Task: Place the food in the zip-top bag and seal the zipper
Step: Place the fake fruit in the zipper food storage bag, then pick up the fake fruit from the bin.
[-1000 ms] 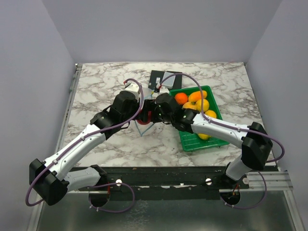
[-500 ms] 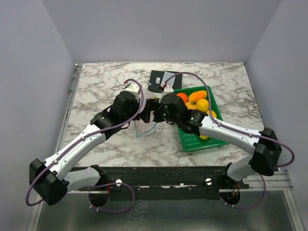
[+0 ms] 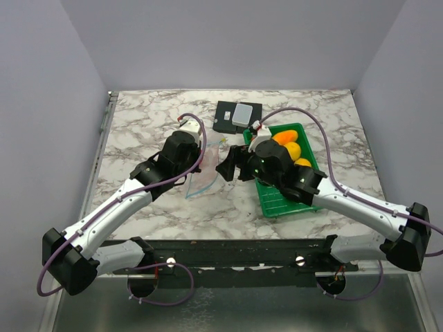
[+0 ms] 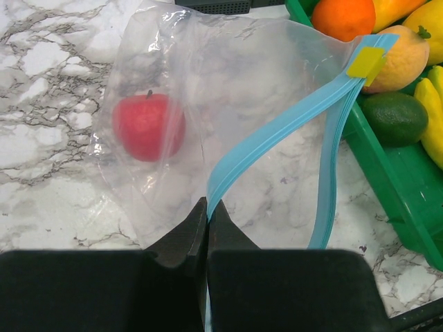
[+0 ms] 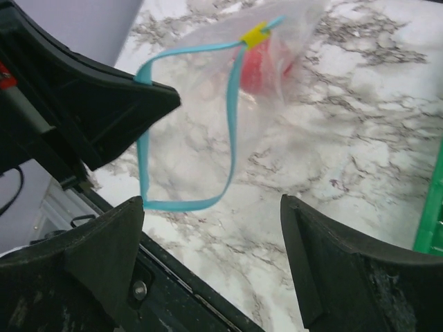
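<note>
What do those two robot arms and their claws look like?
The left arm and right arm are white tubes linked by chunky black joints, each trailed by a looping purple cable. The left claw and right claw each have two matte black wedge-shaped fingers.

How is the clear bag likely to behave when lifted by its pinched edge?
Probably floppy: the zip-top bag sags wrinkled from the shut left claw, its zipper bowed into a loop. Likely to swing bottom-heavy, since the red apple sits inside. Smooth film may slip.
</note>
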